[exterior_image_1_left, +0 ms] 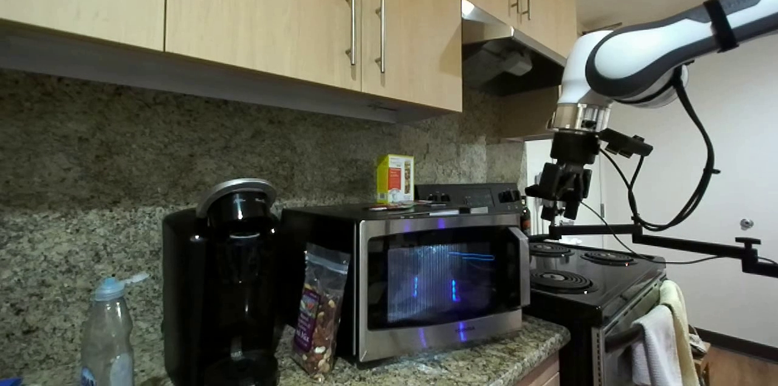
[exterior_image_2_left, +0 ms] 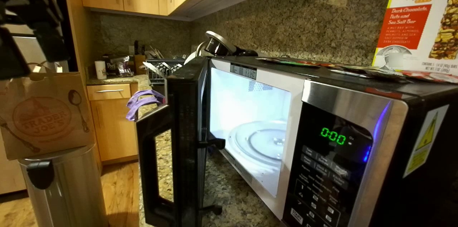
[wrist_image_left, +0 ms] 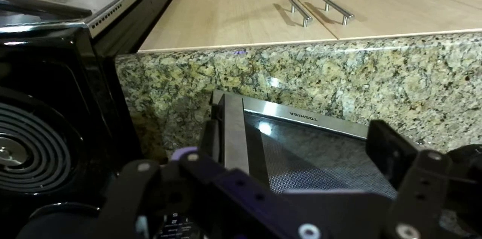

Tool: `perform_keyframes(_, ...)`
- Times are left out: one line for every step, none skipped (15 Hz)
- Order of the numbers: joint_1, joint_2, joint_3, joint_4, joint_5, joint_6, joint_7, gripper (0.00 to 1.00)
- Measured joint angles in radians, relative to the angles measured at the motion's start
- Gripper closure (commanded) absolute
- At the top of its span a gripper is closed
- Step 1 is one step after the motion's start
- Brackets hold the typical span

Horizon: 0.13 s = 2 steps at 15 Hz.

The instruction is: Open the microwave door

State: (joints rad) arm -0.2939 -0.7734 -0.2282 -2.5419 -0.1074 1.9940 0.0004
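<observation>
The microwave (exterior_image_1_left: 322, 222) stands on the granite counter. Its door (exterior_image_2_left: 188, 141) is open and swung out from the body, showing the lit white interior (exterior_image_2_left: 247, 102) with a glass turntable. The door's glass front (exterior_image_1_left: 444, 276) shows in an exterior view, with the silver handle (exterior_image_1_left: 523, 264) at its edge. My gripper (exterior_image_1_left: 560, 213) is open and empty, above and apart from the handle. It is blurred at the top left of an exterior view (exterior_image_2_left: 35, 52). In the wrist view my gripper (wrist_image_left: 299, 143) has its fingers spread, with the handle (wrist_image_left: 235, 130) by the left finger.
A stove with coil burners (exterior_image_1_left: 562, 281) stands beside the microwave. A black mounting bar (exterior_image_1_left: 681, 243) runs over it. A coffee maker (exterior_image_1_left: 219, 289), a nut bag (exterior_image_1_left: 319, 316) and a bottle (exterior_image_1_left: 109, 337) stand on the other side. A snack box (exterior_image_1_left: 395, 179) sits on top of the microwave.
</observation>
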Motion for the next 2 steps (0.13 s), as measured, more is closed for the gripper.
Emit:
perform_keyframes(0.0,0.0,0.0,0.0,0.0,0.0,0.0,0.0)
perform_keyframes(0.0,0.0,0.0,0.0,0.0,0.0,0.0,0.0)
